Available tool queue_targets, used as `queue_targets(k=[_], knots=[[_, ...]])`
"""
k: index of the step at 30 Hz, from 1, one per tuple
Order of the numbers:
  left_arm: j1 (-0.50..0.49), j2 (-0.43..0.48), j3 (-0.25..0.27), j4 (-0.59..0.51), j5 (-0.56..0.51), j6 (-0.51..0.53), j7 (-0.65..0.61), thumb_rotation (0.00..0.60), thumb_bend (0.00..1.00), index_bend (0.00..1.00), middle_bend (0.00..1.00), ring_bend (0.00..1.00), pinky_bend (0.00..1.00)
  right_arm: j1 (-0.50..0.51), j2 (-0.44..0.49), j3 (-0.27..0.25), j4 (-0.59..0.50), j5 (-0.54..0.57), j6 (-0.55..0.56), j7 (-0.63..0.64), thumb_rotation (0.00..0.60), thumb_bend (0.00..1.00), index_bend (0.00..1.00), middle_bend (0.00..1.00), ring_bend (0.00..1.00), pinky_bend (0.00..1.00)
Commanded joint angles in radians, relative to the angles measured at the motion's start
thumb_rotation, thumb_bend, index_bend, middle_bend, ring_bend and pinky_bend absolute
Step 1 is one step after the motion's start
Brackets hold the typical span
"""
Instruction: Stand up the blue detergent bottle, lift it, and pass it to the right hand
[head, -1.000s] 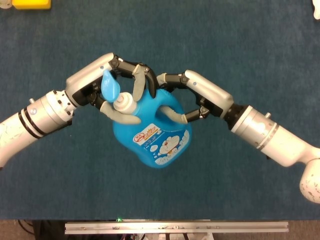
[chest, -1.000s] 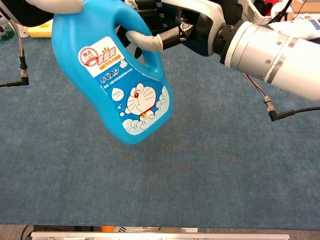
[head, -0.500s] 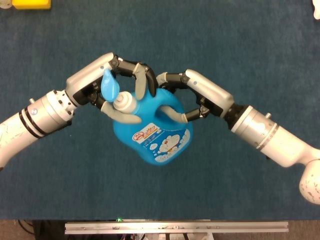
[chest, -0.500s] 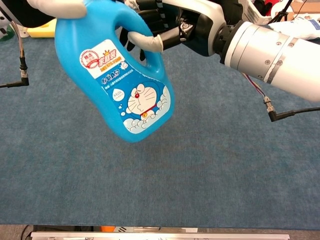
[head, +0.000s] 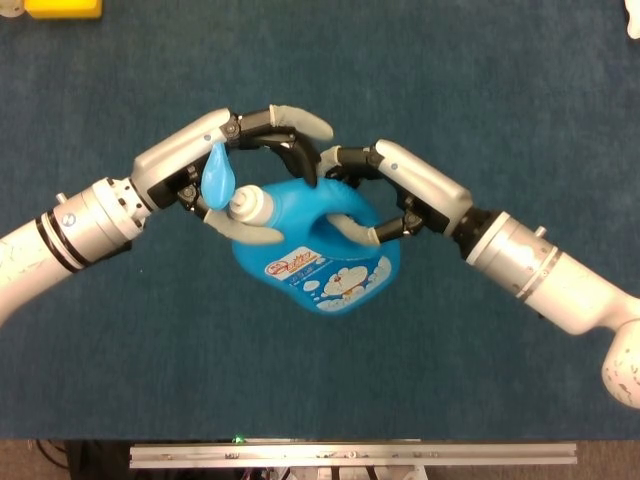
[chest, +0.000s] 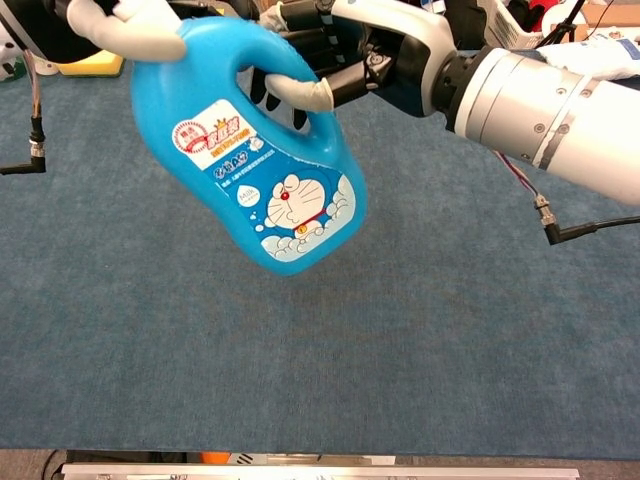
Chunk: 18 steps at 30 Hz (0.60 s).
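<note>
A desk (head: 480, 90) covered in dark blue, short-napped carpet-like fabric is stretching under everything. Above it two arms with smooth white and silver cylindrical shells are converging from either side. Between them the blue detergent bottle (head: 320, 262) is hanging in the air, well clear of the desk, tilting with its base swinging toward the robot's right; it is glossy moulded plastic, a rounded jug shape with a loop handle and a cartoon-printed label. The right robot hand (head: 385, 195), black-jointed with pale grey padded fingers, is threading its fingers through the handle loop and clasping it. The left robot hand (head: 225, 165) is curling one finger under the neck while its upper fingers are spreading outward above the bottle's shoulder, so it is cradling more than clamping. At the neck a white cylindrical spout (head: 250, 206) is showing, with a teardrop-shaped light blue cap (head: 217, 180) standing beside it. A yellow block (head: 62, 8) is lying at the far edge.
</note>
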Motion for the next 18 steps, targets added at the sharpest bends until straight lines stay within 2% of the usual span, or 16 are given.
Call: queue_targets(k=[1, 13, 18], knots=[[-0.007, 0.01, 0.005, 0.005, -0.005, -0.017, 0.003, 0.6, 0.19, 0.13, 0.1, 0.06, 0.32, -0.001, 0.001, -0.001, 0.002, -0.003, -0.002, 0.002, 0.6, 0.45, 0.55, 0.53, 0.44, 0.52], [-0.003, 0.024, 0.005, 0.02, -0.032, -0.034, 0.018, 0.6, 0.19, 0.07, 0.0, 0.0, 0.22, -0.004, 0.01, 0.006, 0.01, -0.006, -0.006, 0.022, 0.6, 0.44, 0.55, 0.53, 0.44, 0.52], [0.003, 0.035, 0.005, 0.027, -0.041, -0.036, 0.019, 0.599, 0.19, 0.06, 0.0, 0.0, 0.19, -0.003, 0.014, 0.003, 0.009, -0.014, -0.012, 0.022, 0.6, 0.45, 0.55, 0.53, 0.44, 0.52]])
